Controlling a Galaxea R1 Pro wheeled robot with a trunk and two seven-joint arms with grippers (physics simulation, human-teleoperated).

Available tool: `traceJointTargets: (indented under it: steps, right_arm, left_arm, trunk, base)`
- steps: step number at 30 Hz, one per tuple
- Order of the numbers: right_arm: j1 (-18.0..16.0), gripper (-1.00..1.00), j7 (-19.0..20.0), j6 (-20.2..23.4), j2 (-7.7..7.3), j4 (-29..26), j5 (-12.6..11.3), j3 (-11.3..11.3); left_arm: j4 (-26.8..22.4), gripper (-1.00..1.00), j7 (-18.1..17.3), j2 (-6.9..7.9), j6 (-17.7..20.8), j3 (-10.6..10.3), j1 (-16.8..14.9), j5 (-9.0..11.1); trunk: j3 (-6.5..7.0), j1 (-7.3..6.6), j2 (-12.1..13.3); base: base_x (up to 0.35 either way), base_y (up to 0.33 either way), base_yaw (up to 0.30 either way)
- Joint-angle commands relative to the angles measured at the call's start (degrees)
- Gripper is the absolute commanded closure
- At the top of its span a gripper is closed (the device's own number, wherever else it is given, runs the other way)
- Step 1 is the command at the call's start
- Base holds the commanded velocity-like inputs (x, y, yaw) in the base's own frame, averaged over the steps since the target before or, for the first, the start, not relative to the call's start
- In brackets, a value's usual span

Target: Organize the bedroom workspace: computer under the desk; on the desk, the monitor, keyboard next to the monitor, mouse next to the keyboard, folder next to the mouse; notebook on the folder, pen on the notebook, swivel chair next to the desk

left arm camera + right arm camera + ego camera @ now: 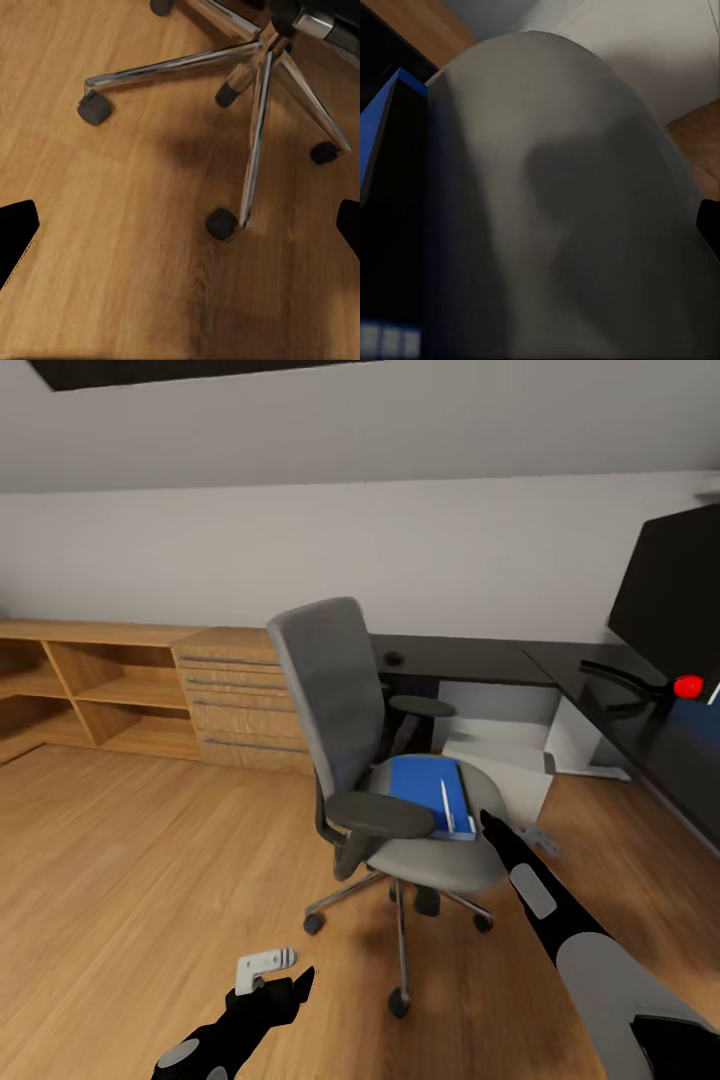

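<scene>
The folder (428, 790) lies on the seat of the swivel chair (340, 700), with the white pen (446, 805) resting on top of it, so the move of the folder to the surface is not yet done. A thin white edge shows under the folder's near corner; whether that is the notebook cannot be told. The chair stands out on the wooden floor, a little apart from the desk (470, 658), so it probably needs pushing in later. The monitor (670, 600) already stands on the surface at the right, cut off by the frame edge. A small dark lump (394, 658) sits on the far stretch of the surface, possibly the mouse, too small to confirm. A pale box (500, 755) under the desk behind the chair may be the computer.

The right gripper (492, 827) reaches toward the seat's front edge, just beside the folder; its jaws cannot be judged as spread or pressed together. In the right wrist view the grey seat looms close with a blue corner at one side. The left gripper (180, 225) hangs low over the floor near the chrome star base (259, 112), jaws spread wide and holding nothing.
</scene>
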Motion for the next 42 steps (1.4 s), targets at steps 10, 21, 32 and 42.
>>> traceJointTargets:
  steps: [10, 21, 32, 42]
  right_arm:
    - [-0.01, -1.0, 0.07, -0.18, -0.11, -0.01, -0.68, 0.15]
    - [-0.02, -1.0, 0.11, -0.2, -0.26, -0.01, -0.64, 0.12]
    - [0.01, -1.0, 0.07, -0.2, -0.28, -0.01, -0.68, 0.06]
    - [0.01, -1.0, -0.02, -0.22, -0.27, 0.02, -0.68, 0.14]
  left_arm:
    - [-0.07, -1.0, 0.42, -0.01, 0.24, -0.04, -0.01, 0.59]
    - [0.08, -1.0, 0.42, -0.01, 0.24, -0.06, -0.01, 0.59]
    - [0.11, -1.0, 0.42, -0.05, 0.24, -0.09, -0.01, 0.59]
    - [0.11, -1.0, 0.42, -0.01, 0.24, -0.08, -0.01, 0.59]
  trunk:
    - [-0.04, -0.01, -0.02]
    - [-0.04, -0.01, -0.02]
    - [-0.04, -0.01, -0.02]
    - [-0.04, -0.01, -0.02]
  base:
    - [0.0, 0.0, 0.271]
    - [0.0, 0.0, -0.044]
    - [0.0, 0.0, -0.206]
    - [0.0, 0.0, -0.014]
